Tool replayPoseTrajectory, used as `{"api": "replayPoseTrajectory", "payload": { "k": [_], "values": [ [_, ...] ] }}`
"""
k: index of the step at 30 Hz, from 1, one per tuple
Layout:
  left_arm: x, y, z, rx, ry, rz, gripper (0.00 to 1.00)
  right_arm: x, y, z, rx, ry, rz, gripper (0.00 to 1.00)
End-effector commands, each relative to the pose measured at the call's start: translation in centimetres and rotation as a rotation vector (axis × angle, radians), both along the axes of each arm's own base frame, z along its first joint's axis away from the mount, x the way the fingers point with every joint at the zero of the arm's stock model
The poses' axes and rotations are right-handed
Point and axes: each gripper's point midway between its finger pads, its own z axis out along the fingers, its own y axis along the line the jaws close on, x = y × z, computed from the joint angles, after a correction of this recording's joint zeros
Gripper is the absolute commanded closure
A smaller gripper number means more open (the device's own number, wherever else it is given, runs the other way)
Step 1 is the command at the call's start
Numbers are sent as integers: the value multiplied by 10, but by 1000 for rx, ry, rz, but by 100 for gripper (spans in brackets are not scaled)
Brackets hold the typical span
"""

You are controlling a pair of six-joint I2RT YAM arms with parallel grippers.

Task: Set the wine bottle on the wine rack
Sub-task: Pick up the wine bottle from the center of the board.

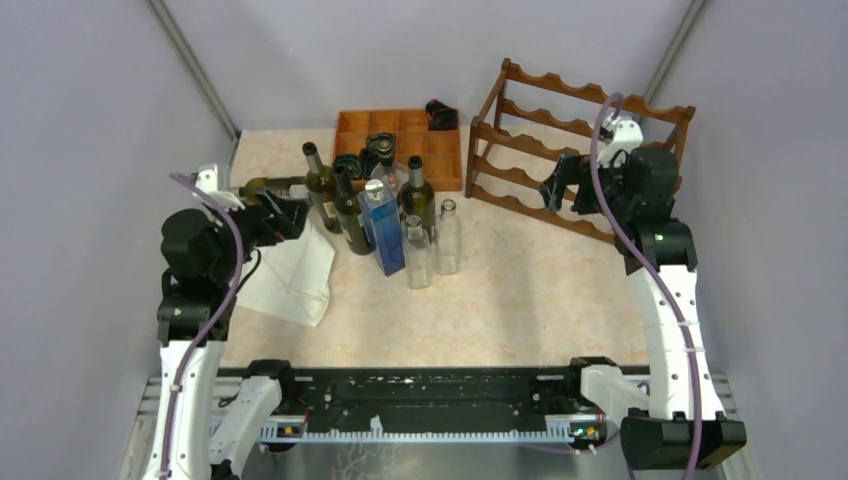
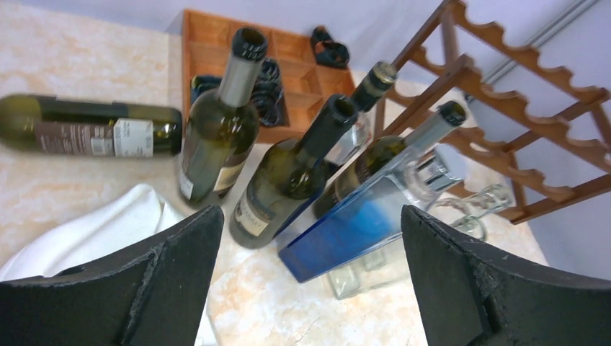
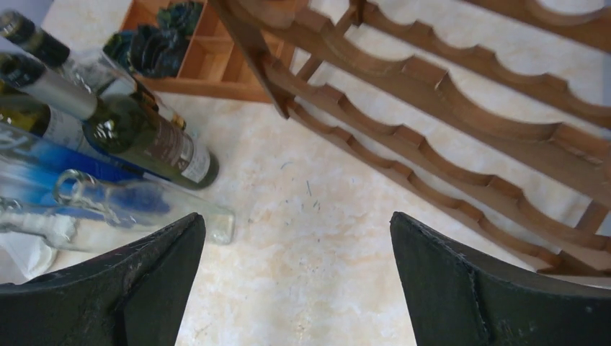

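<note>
Left claw [image 1: 288, 217] and right claw [image 1: 560, 186] both gape wide, grasping nothing. Left hangs by a white cloth [image 1: 296, 276], right just in front of the wine rack [image 1: 585, 150] at far right. Wine bottles [image 1: 322, 190] stand clustered mid-table, left of the rack; one lying bottle [image 1: 268, 185] rests farther left.

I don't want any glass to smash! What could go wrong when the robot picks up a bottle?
1. The standing bottles are bunched tight. The open left fingers could bump a neighbour and tip it over.
2. The rack cradles bottles only in its curved dips. One laid off a dip might roll off.
3. The right fingers hang open just in front of the rack, so a bottle carried there could bump that arm.
</note>
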Motion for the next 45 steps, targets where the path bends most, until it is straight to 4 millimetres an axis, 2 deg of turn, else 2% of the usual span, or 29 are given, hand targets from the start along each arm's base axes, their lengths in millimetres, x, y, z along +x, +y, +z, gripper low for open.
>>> {"api": "replayPoseTrajectory", "payload": {
  "k": [1, 5, 9, 14, 17, 24, 28, 30, 31, 32, 33, 35, 37, 39, 45],
  "values": [
    [-12, -9, 58, -23, -141, -56, 1, 0, -12, 62, 23, -129, -89, 1],
    [-26, -16, 91, -45, -217, -97, 1, -7, -7, 92, 9, -210, -41, 1],
    [-42, -30, 119, -84, -285, -186, 1, -26, 23, 100, -59, -271, 216, 1],
    [-65, -63, 146, -145, -344, -418, 3, -59, 52, 86, -133, -298, 518, 1],
    [-76, -74, 158, -157, -361, -510, 5, -68, 60, 76, -146, -306, 613, 2],
    [-83, -92, 174, -163, -368, -680, 8, -67, 69, 63, -121, -313, 691, 1],
    [-71, -104, 186, -152, -376, -746, 8, -57, 67, 54, -123, -299, 683, 1],
    [-62, -119, 192, -142, -379, -778, 7, -53, 65, 49, -129, -288, 671, 1],
    [-50, -135, 190, -118, -373, -795, 7, -50, 64, 46, -134, -283, 662, 1],
    [-49, -160, 187, -108, -344, -830, 7, -48, 63, 43, -140, -280, 656, 1],
    [-49, -191, 186, -61, -339, -842, 6, -46, 61, 40, -147, -277, 650, 1],
    [-56, -250, 169, 108, -323, -865, 4, -42, 58, 33, -162, -267, 636, 1],
    [-61, -285, 155, 195, -293, -897, 3, -39, 54, 26, -180, -259, 613, 1],
    [-54, -300, 142, 246, -283, -894, 3, -37, 50, 18, -189, -246, 585, 1],
    [-21, -313, 79, 391, -143, -813, 3, -27, 43, -19, -139, -190, 516, 1]
  ]
}}
